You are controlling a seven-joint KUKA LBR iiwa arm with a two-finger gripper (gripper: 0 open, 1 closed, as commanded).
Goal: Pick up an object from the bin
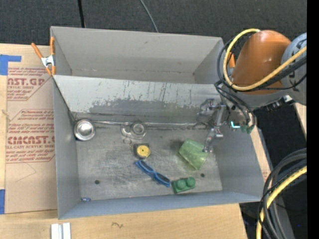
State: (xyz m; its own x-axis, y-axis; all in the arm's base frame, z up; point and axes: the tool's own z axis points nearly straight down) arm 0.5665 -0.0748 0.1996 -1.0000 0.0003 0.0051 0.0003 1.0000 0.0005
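The jaws are down inside the bin now, low on its right side, and from here I cannot tell whether they are spread or pressed together. Right at their tip, on the left and a touch nearer the front wall, lies a pale green see-through cup (193,155), tipped on its side on the bin floor. The metal seems to meet the cup's right-hand edge, but I can't make out whether the cup is actually between the jaws.

Moving out from there: further toward the front wall, down and left of the jaws, sits a small dark green block (183,184) with two round studs. Just left of that a blue strip (152,173) lies slanted on the floor. Left of the jaws, past the cup, is a little yellow disc (143,151), and a bit further back a silver ring-shaped fitting (133,130). Far over to the left, well apart from the jaws, a shiny metal cup (84,129) stands near the wall of the grey bin (65,113).

Behind the jaws, up and to the right, the arm's orange cover (261,59) hangs over the bin's corner, with yellow and black cables (228,66) looped around it.
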